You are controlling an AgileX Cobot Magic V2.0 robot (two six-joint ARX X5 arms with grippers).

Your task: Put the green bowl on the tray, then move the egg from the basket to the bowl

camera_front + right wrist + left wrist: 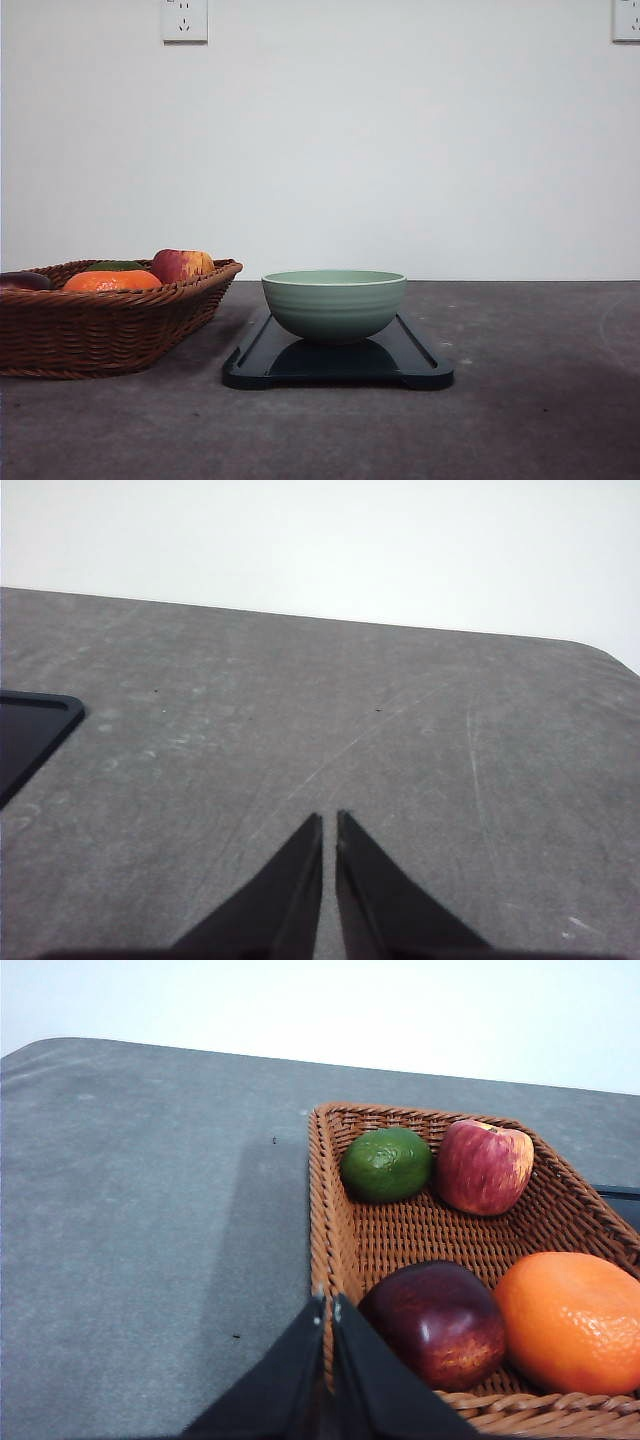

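Surface (540, 420) is dark grey and carries everything. Basket (110, 325) sits at the left, cut off by the front view's edge, long side running front to back; can't make out any egg among the orange (570, 1320), dark red apple (438, 1320), red apple (483, 1167) and green fruit (387, 1164). Tray (420, 365) lies beside it, long axis pointing away from the camera. Green bowl (334, 305) stands upright on the tray, mouth up. Left gripper (328, 1305) is pinched together at the basket's rim; right gripper (329, 820) is closed too, over bare surface.
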